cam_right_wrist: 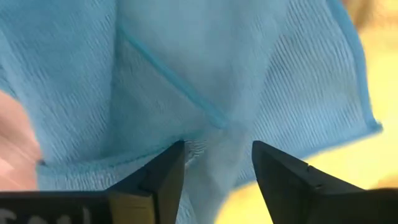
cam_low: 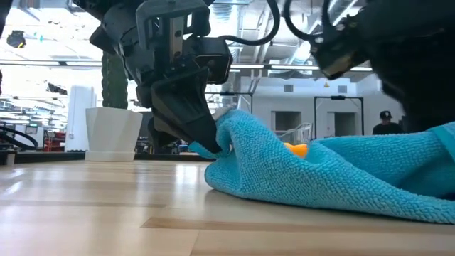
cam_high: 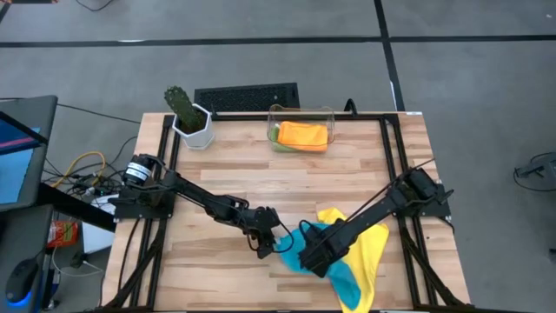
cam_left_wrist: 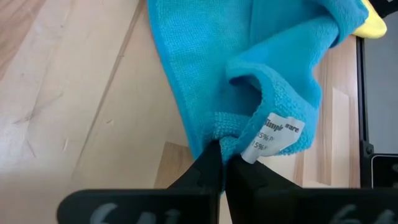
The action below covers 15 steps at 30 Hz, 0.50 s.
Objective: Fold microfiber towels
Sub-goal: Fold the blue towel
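The left wrist view alone shows the left gripper (cam_left_wrist: 222,163) clenched on the labelled hem corner of the blue towel (cam_left_wrist: 249,68), a limp, light cloth best taken by its corners. In the right wrist view the right gripper (cam_right_wrist: 217,163) is seen released, jaws spread above the cloth. Only the high view places the blue towel over the yellow towel (cam_high: 372,248) at the worktop's (cam_high: 234,156) near edge, with the orange towel (cam_high: 302,135) folded in the clear bin (cam_high: 276,117) at the far edge.

The soft blue microfiber towel (cam_high: 339,261) lay over a yellow microfiber towel (cam_high: 369,248); an orange folded towel (cam_high: 302,135) sat far on the pale striped wooden desk (cam_high: 234,169).
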Available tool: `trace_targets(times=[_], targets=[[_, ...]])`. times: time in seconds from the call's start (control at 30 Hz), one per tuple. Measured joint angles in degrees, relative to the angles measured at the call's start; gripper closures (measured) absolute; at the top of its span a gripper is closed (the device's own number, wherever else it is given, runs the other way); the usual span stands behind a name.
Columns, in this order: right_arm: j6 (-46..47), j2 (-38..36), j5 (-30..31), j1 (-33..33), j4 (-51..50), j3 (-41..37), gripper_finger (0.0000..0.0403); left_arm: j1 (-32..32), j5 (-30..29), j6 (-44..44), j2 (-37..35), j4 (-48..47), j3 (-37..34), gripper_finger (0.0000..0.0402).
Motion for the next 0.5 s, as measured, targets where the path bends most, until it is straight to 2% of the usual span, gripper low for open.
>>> trace_targets(times=[0.3,0.4,0.5], targets=[[8.9,-3.9,-0.8,2.5,-7.6,0.0,0.0202,0.0,0.0,1.0,0.0,0.0,0.0,0.0401],[12.8,-6.4,0.1,2.5,-4.6,0.0,0.0200,0.0,0.0,1.1,0.0,0.0,0.0,0.0401],[14.8,-7.2,0.7,1.9,3.2,0.1,0.0198,0.0,-0.3,1.3,0.0,0.1,0.0,0.0401]])
